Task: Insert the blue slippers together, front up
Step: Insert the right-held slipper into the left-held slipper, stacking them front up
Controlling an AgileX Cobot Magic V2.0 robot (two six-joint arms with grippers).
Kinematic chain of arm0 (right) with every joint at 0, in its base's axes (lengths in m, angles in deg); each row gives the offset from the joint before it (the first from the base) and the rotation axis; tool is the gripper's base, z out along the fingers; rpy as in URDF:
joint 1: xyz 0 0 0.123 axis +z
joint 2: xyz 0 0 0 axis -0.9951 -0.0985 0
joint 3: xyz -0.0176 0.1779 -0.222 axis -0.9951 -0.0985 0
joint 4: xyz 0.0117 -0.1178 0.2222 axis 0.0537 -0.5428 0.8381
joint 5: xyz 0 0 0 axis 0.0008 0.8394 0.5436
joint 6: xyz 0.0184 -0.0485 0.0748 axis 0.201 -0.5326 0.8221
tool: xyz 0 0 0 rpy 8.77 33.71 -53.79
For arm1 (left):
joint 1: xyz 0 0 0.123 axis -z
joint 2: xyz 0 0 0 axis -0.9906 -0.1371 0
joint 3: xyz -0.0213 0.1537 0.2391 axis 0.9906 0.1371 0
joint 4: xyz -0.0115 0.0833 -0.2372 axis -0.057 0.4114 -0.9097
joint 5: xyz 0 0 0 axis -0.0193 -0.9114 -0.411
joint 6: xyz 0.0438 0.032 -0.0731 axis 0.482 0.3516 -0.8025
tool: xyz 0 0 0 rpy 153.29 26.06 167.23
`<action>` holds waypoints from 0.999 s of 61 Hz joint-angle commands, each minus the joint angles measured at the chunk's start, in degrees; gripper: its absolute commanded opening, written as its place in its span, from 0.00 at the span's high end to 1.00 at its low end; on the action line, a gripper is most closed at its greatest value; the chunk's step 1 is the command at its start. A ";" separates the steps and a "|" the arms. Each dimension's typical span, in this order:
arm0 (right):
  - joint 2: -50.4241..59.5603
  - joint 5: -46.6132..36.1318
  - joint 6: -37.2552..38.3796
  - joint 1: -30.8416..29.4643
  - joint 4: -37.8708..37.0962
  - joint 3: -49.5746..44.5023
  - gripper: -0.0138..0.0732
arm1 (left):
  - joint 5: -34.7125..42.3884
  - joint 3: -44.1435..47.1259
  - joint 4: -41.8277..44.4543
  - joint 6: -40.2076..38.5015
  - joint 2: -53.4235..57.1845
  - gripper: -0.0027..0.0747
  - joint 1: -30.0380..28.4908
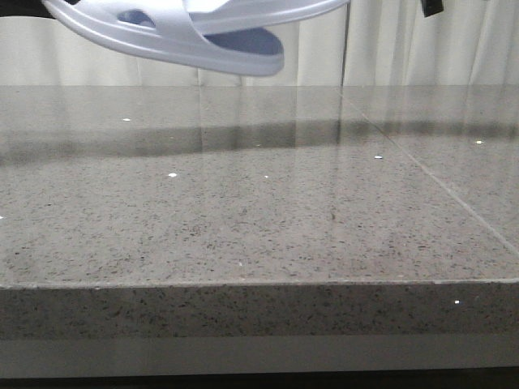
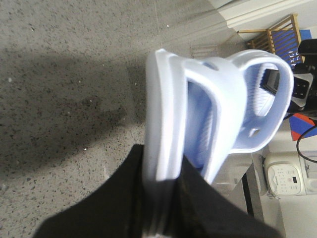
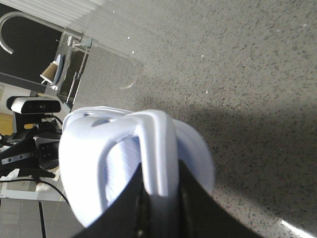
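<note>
The right gripper (image 3: 159, 198) is closed on the edge of a pale blue slipper (image 3: 99, 148); its two black fingers (image 3: 195, 208) press the foam from both sides. The slipper hangs above the grey speckled table (image 3: 247, 74), not touching it, and a dark shadow lies on the stone beside it. A small camera (image 3: 33, 105) stands past the table edge.

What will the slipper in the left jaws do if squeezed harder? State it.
The slipper looks like thick foam, so it would probably compress rather than crack. Held aloft by one edge without sagging, it seems light and fairly stiff. Its smooth surface may slip.
</note>
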State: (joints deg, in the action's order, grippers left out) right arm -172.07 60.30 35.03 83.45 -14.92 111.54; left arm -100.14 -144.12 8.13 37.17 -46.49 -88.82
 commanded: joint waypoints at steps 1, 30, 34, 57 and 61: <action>2.42 1.43 -0.83 1.98 6.01 1.66 0.92 | -5.81 -1.38 -7.62 -0.37 2.80 0.99 1.58; 0.77 2.29 -2.31 6.17 10.07 1.66 0.92 | -5.81 -1.38 -8.31 -0.37 2.80 0.99 3.09; 0.77 2.63 -2.31 6.17 10.01 1.66 0.92 | -5.81 -1.38 -8.31 -0.37 2.80 0.99 3.09; 0.94 2.31 2.60 4.63 -3.70 2.42 0.60 | -5.81 -1.38 -8.31 -0.37 2.80 0.99 3.09; 1.25 2.93 2.62 3.55 -3.79 2.42 0.57 | -5.81 -1.38 -8.31 -0.37 2.80 0.99 3.09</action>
State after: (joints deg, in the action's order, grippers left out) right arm -174.49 58.50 37.05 87.29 -22.20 111.99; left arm -98.93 -144.03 8.12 37.17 -46.49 -86.75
